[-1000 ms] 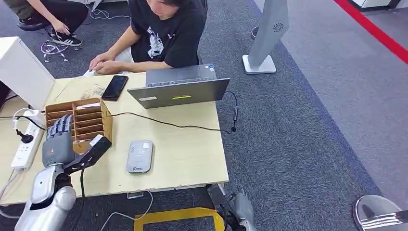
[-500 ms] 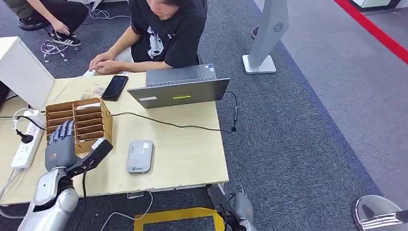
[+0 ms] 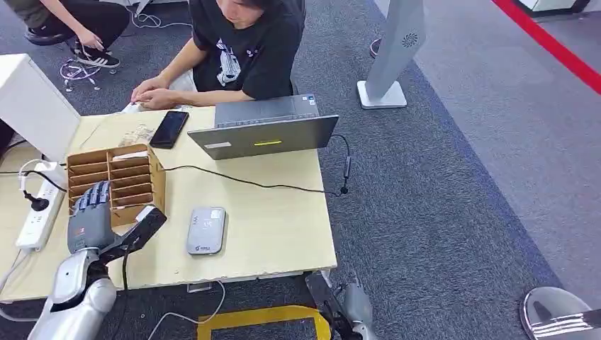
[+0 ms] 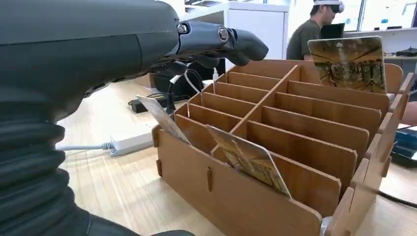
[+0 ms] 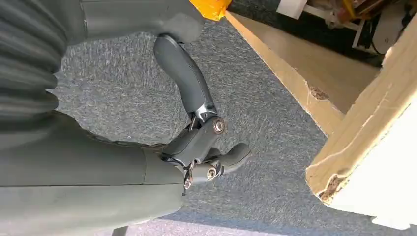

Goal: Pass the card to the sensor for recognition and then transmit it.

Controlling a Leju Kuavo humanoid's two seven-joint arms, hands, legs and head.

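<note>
The left hand (image 3: pixel 91 216) hovers at the table's (image 3: pixel 283 227) left front part, just in front of the wooden card organizer (image 3: pixel 117 180), fingers spread and extended with nothing in them. In the left wrist view the fingers (image 4: pixel 216 42) reach above the organizer's near compartments without touching the cards. One card (image 4: pixel 251 160) leans tilted in a front slot, a second card (image 4: pixel 162 117) tilts at the front corner slot, and a third card (image 4: pixel 351 61) stands upright in a far slot.

The card sensor (image 3: pixel 206 230), a flat grey pad, lies near the table's front edge, just beside the organizer and apart from it, with bare tabletop between it and the right edge. A power strip (image 3: pixel 35 209) lies along the left edge. A laptop (image 3: pixel 266 127) sits at the far edge with a black phone (image 3: pixel 169 128) beside it, and a thin black cable (image 3: pixel 262 185) crosses the middle of the table to hang over the right edge. A person (image 3: pixel 234 49) in a black shirt sits behind the far edge.

The right hand (image 5: pixel 196 142) hangs below the table's front edge over grey carpet, its fingers loosely curled and holding nothing.
</note>
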